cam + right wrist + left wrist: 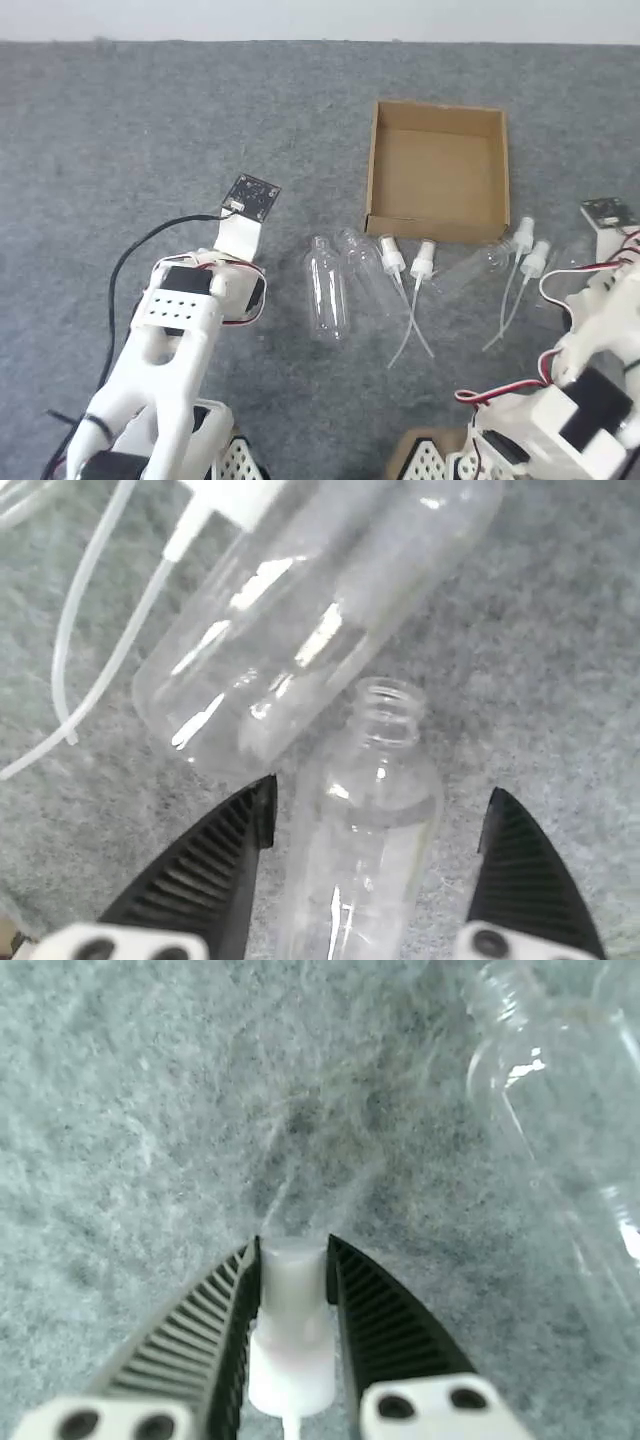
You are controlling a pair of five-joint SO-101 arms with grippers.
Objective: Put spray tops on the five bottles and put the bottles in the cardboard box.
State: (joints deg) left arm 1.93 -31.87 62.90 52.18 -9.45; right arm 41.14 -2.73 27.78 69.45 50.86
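Observation:
My left gripper is shut on a white spray top, held just above the grey carpet beside a clear bottle. My right gripper is open, its fingers on either side of a clear uncapped bottle lying on the carpet, neck pointing away. A second clear bottle lies just beyond it. In the high view two bottles lie in the middle, another to their right, with loose spray tops between them. The cardboard box stands behind them.
Thin dip tubes trail from the spray tops toward the front of the table. The left arm stands left of the bottles, the right arm at the right edge. Grey carpet stretches far left.

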